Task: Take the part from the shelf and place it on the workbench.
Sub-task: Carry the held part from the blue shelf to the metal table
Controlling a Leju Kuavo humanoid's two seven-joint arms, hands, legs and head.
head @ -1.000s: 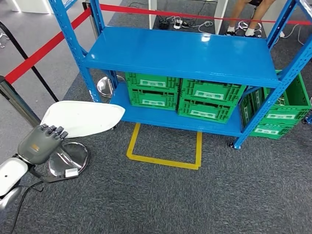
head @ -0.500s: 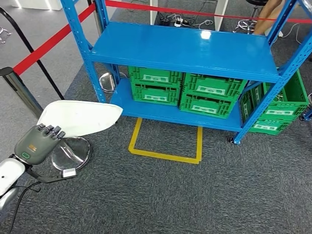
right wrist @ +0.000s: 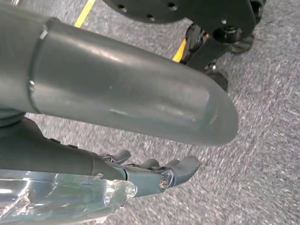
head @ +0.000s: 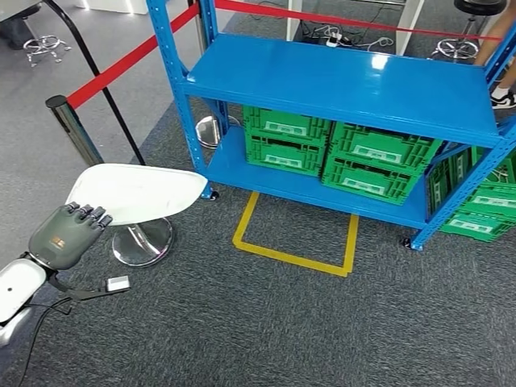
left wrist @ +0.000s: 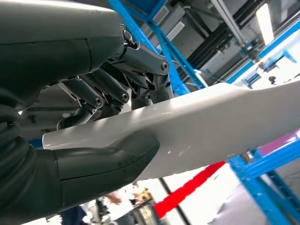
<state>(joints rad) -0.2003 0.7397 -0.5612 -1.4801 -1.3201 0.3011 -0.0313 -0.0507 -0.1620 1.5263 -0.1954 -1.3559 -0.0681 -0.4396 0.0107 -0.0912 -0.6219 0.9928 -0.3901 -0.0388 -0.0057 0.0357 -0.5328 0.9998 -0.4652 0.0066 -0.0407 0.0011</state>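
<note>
While the white part [head: 137,193] juts out flat above the grey carpet [head: 255,322], clear of the blue shelf [head: 341,81], the left hand [head: 64,234] grips its near end, thumb [left wrist: 106,161] beneath and fingers [left wrist: 92,93] on top. The right hand [right wrist: 155,176] hangs over carpet (fingers loosely apart, nothing in them).

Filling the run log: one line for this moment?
left hand: grips white part | right hand: empty, fingers apart | blue shelf: ahead | placing: pending
</note>
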